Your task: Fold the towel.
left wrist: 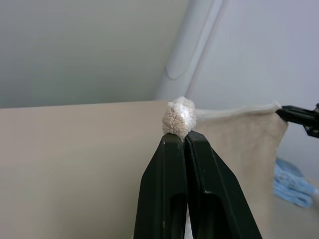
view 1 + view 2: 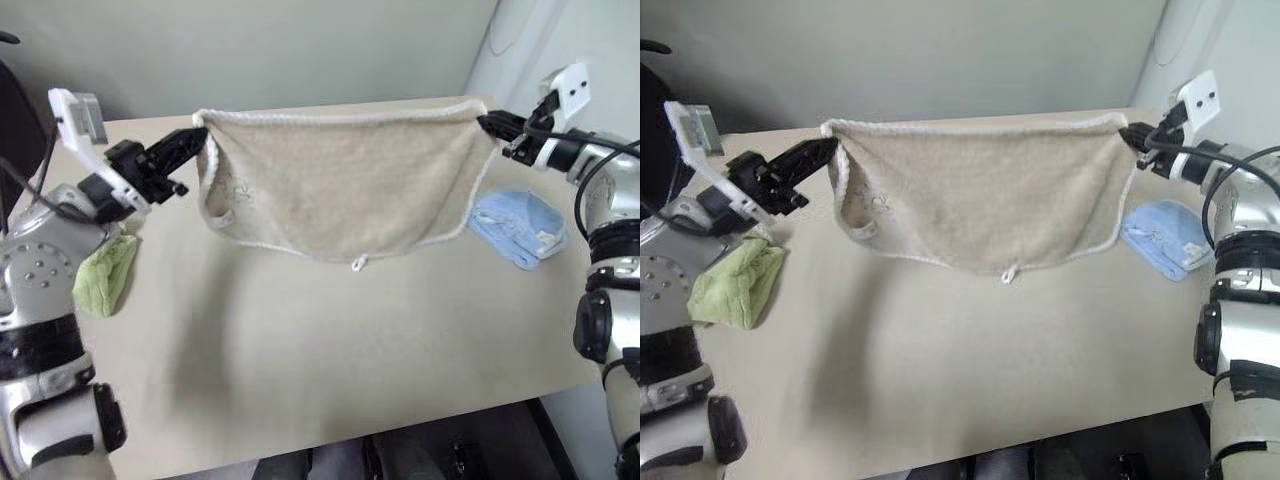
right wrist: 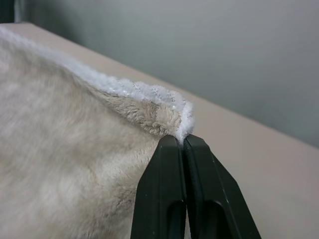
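I had the towel (image 2: 345,185) up off the table (image 2: 330,370), stretched between my two arms and hanging as a shallow curtain over the far half of the tabletop. My left gripper (image 2: 196,140) was clenched on its top left corner; the left wrist view showed a small tuft of terry and white cord poking out just past the closed fingertips (image 1: 174,149). My right gripper (image 2: 486,124) was likewise pinched shut on the top right corner, with the corded edge bunched right at the tips. The top hem ran nearly straight from one grip to the other, while the bottom edge sagged into a curve, its hanging loop (image 2: 358,264) dangling at the lowest point, clear of the surface. Near the left side the cloth curled inward on itself.

To do this step well, I judged I should keep both corners level and the hem taut, so the cloth would drape flat rather than twist. The lower edge ought to touch down first, squarely on the open middle of the table, and then the held corners be carried over it to meet the opposite edge. The left curl needed watching, since it could trap a crease. I also had to stay away from the green cloth (image 2: 105,275) at the left edge and the blue cloth (image 2: 520,228) on the right.
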